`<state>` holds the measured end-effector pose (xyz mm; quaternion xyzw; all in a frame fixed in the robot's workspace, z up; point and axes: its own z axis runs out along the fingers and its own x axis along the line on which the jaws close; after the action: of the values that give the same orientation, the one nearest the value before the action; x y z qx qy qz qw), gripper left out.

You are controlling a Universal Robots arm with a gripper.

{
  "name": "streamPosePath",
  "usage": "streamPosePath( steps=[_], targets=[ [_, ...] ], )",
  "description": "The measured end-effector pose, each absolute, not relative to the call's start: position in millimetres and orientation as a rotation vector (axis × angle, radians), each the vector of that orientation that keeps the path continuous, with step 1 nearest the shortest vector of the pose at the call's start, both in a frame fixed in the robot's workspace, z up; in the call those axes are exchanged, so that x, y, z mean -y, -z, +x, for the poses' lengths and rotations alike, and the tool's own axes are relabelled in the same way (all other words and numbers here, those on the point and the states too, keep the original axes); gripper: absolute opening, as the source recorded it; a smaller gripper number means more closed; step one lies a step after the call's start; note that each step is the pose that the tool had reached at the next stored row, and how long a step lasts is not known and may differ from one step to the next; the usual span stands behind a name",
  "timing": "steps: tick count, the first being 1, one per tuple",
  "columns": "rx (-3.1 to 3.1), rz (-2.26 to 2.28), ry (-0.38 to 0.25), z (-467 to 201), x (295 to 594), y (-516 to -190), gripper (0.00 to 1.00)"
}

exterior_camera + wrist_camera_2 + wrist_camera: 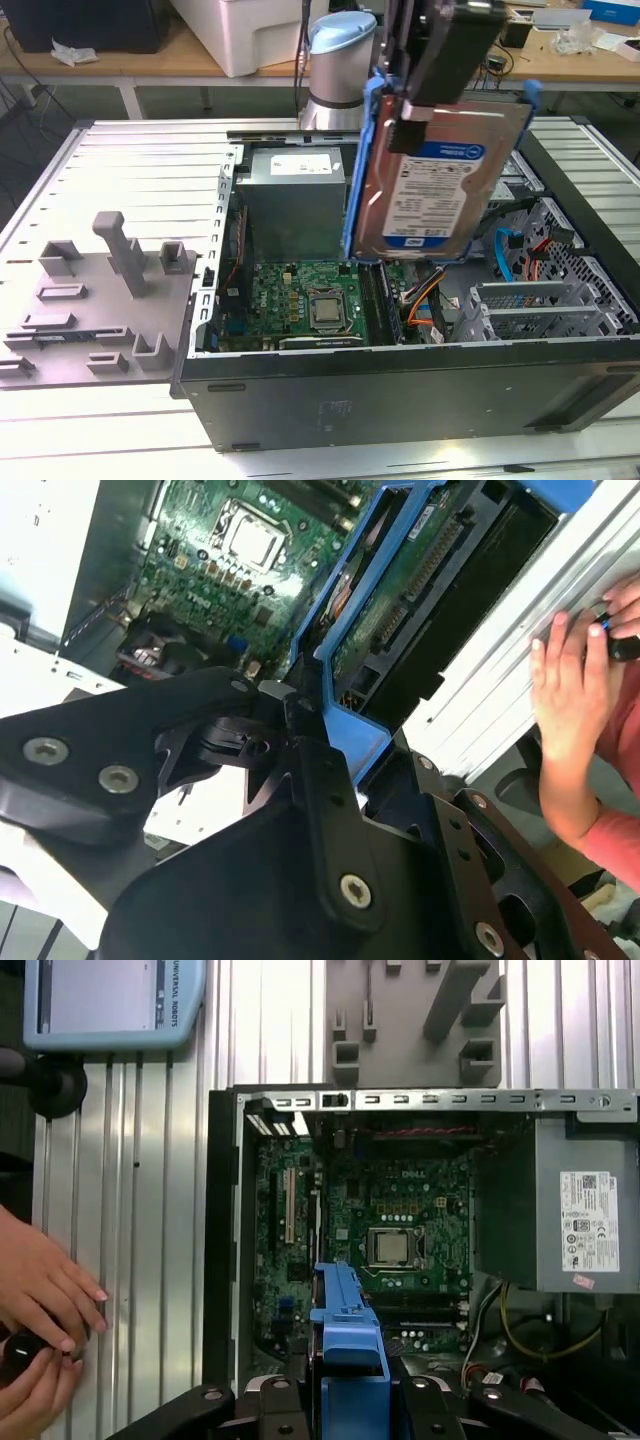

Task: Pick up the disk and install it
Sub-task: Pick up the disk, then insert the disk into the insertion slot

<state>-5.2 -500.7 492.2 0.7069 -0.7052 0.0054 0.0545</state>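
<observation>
disk [430,195]: held on edge in the air, upper right of the exterior view, white-and-blue label facing the camera, with a blue rail [352,170] framing its sides.
gripper [412,108]: black fingers on either side of the disk's top edge; in the second wrist view they pinch the blue rail from both sides.
below the disk: an open computer case [400,395], lying on its side at the centre of the exterior view; the disk hangs over its interior, and whether the lower edge touches anything cannot be told.
inside the case: green motherboard [300,295] at centre, grey power supply [295,200] behind it, grey metal bay [530,310] at the exterior view's right.
table [140,160]: ribbed aluminium under the case.
grey fixture [100,300]: on the table, at the exterior view's left, just beside the case.
person: hands [40,1305] at the table's edge, in the first wrist view, closed around a small dark object [18,1352].
</observation>
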Motion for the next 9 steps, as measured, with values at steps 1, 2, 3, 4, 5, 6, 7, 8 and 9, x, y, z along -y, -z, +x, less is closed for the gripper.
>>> streamPosePath(
  steps=[1,2,3,4,5,6,7,8,9],
  targets=[
    [2.141,2.147,-0.016,-3.6,500.8,-492.1,0.36],
    [2.141,2.148,-0.016,-3.4,500.8,-492.1,0.36],
    [2.141,2.148,-0.016,-3.4,500.8,-492.1,0.36],
    [2.141,2.148,-0.016,-3.5,500.8,-492.2,0.36],
    [2.14,2.148,-0.017,-3.5,500.8,-492.2,0.36],
    [2.14,2.148,-0.017,-3.5,500.8,-492.2,0.36],
    [2.14,2.148,-0.017,-3.5,500.8,-492.2,0.36],
    [2.14,2.148,-0.017,-3.5,500.8,-492.2,0.36],
    [2.14,2.148,-0.017,-3.5,500.8,-492.2,0.36]
  ],
)
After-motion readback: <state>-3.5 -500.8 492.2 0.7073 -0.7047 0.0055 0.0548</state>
